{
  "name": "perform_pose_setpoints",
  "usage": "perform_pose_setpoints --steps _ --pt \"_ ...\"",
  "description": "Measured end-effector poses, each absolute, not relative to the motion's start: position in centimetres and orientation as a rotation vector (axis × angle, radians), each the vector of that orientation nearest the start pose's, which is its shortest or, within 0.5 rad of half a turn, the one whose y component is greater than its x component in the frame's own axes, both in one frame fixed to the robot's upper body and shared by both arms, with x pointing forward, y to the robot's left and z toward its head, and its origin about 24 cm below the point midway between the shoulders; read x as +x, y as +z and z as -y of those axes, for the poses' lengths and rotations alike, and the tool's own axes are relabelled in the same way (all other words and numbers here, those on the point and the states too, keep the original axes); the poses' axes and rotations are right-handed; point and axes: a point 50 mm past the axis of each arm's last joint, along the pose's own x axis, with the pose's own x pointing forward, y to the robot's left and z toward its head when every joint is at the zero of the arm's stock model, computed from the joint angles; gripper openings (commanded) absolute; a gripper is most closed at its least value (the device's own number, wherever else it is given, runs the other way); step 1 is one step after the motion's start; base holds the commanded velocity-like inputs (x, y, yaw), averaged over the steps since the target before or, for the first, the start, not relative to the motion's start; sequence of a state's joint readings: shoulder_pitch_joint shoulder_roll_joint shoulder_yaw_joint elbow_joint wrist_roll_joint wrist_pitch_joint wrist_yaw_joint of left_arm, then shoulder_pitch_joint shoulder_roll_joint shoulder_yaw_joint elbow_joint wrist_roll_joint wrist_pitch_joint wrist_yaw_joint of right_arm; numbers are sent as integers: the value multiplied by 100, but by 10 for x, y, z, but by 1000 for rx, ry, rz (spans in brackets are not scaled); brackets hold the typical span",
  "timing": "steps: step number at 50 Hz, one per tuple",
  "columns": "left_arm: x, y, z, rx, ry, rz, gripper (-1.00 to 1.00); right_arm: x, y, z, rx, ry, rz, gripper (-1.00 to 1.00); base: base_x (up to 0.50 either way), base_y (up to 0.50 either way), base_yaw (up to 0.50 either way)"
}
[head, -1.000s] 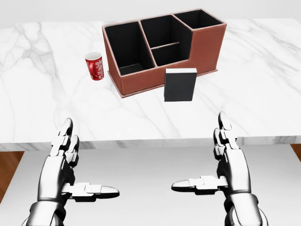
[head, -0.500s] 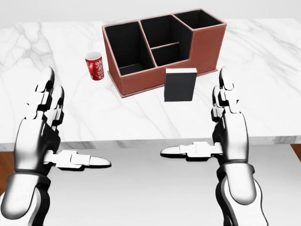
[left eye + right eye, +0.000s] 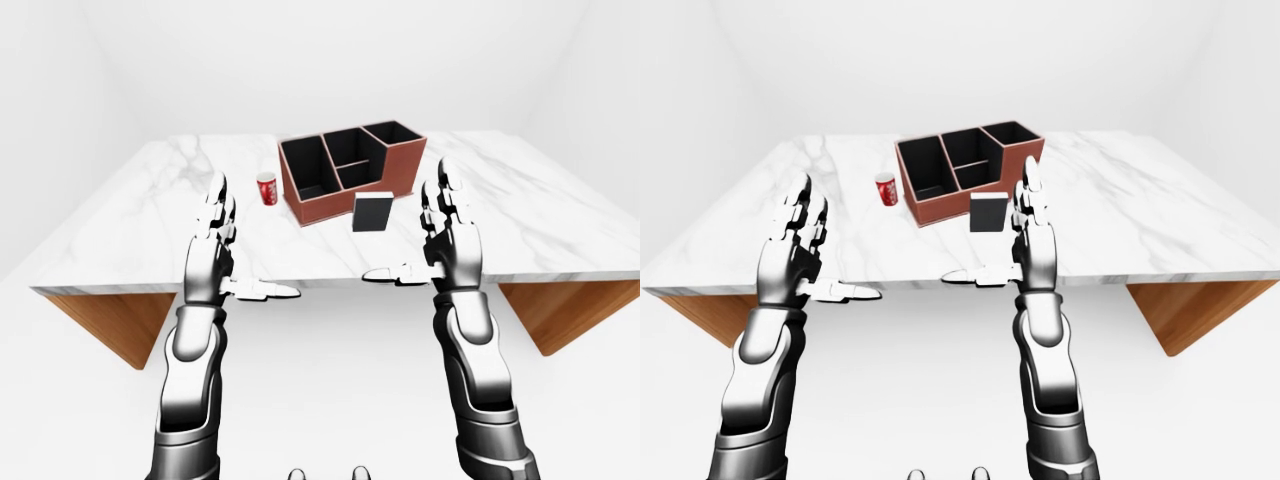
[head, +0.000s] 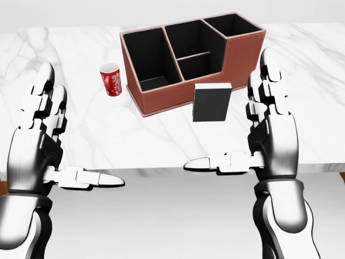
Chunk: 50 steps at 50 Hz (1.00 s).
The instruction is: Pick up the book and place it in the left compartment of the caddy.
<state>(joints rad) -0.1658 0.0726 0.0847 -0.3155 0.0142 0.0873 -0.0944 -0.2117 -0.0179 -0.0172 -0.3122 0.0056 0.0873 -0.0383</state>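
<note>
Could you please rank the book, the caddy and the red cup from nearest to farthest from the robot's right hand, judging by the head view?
From the right hand:
1. Book, standing just to its left.
2. Caddy, above and left, behind the book.
3. Red cup, far left, beyond the caddy's left end.

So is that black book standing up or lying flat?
Standing up. The book is on its edge on the marble table, beside the caddy, its white page edge on top.

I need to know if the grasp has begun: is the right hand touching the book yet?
Apart. In the head view, bare marble shows between the right hand and the upright book; its fingers are spread open.
</note>
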Motion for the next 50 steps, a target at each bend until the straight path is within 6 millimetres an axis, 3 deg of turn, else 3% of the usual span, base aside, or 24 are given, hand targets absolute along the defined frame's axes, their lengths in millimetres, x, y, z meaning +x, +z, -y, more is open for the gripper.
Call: perform_pose_setpoints --steps 50 --pt "266 149 -159 69 -63 392 100 271 158 129 23 62 430 100 48 3 0"
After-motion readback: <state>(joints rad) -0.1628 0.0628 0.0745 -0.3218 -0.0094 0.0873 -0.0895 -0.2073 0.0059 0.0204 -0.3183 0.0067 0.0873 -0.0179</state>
